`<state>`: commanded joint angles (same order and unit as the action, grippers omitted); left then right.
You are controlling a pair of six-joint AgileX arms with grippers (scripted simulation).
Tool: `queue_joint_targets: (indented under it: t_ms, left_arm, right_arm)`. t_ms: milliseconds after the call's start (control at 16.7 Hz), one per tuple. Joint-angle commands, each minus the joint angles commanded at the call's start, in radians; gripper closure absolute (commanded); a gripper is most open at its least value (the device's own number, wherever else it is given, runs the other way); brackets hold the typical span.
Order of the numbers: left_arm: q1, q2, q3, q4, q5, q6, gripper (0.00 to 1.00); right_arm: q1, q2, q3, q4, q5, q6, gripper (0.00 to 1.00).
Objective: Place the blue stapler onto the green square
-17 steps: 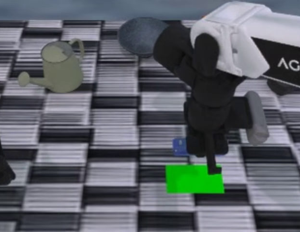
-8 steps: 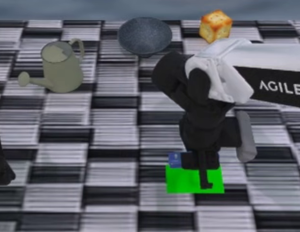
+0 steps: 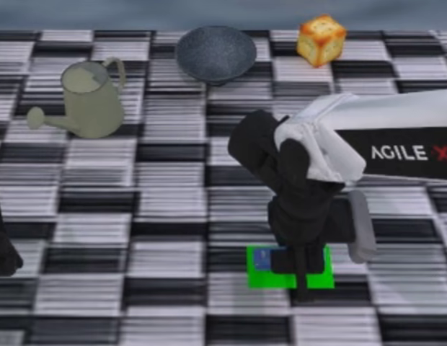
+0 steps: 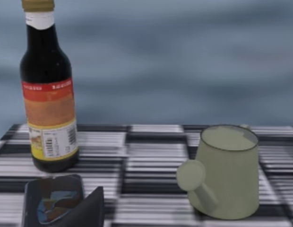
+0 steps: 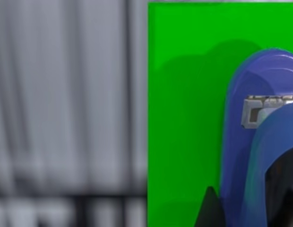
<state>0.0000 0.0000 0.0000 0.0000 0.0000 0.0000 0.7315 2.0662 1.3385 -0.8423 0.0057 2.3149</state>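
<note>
Checkered black-and-white tabletop (image 3: 166, 216) under a blurred grey-blue backdrop. Right gripper (image 3: 299, 277) grips the blue stapler (image 3: 264, 259) over the green square (image 3: 256, 277), hiding most of both; whether the left gripper is open, I cannot tell.

Right arm reaching in from the table's right edge, wrist bent downward, right gripper (image 3: 299, 270) low toward the front edge, fingers clamped on a load. Left arm parked at the left edge.
</note>
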Motion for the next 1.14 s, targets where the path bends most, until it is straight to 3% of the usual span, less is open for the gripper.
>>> queue_joint_targets:
  t_ms: [780,1140]
  left_arm:
    - [0.0,0.0,0.0,0.0,0.0,0.0,0.0]
    - [0.0,0.0,0.0,0.0,0.0,0.0,0.0]
  right_arm:
    - [0.0,0.0,0.0,0.0,0.0,0.0,0.02]
    - [0.0,0.0,0.0,0.0,0.0,0.0,0.0]
